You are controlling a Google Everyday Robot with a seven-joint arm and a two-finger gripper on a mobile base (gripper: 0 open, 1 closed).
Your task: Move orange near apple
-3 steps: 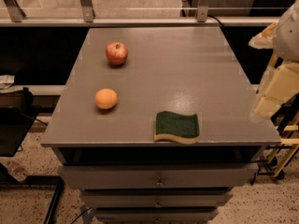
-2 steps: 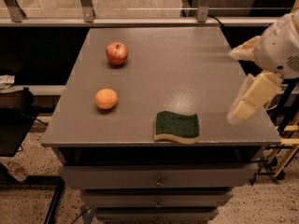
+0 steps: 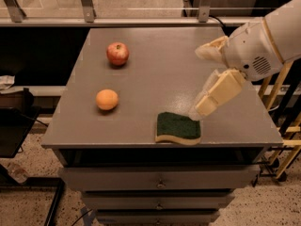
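While the arm swings in from the right: the cream two-finger end effector (image 3: pixel 198 81) has left the right edge and now hangs over the right part of the flat grey surface (image 3: pixel 160 55).
End effector: fingers spread wide, holding nothing.
Orange: the small round plain orange fruit (image 3: pixel 107 99) sits near the left edge, untouched, well apart from the end effector.
Apple: the round red apple with yellowish patches (image 3: pixel 117 53) lies farther back, apart from the orange.
Sponge: the green-topped rectangular sponge (image 3: pixel 178 127) lies at the near edge, just below the end effector.
Meaning: the approach has begun, but the reach leftward to the orange is likely still to come.
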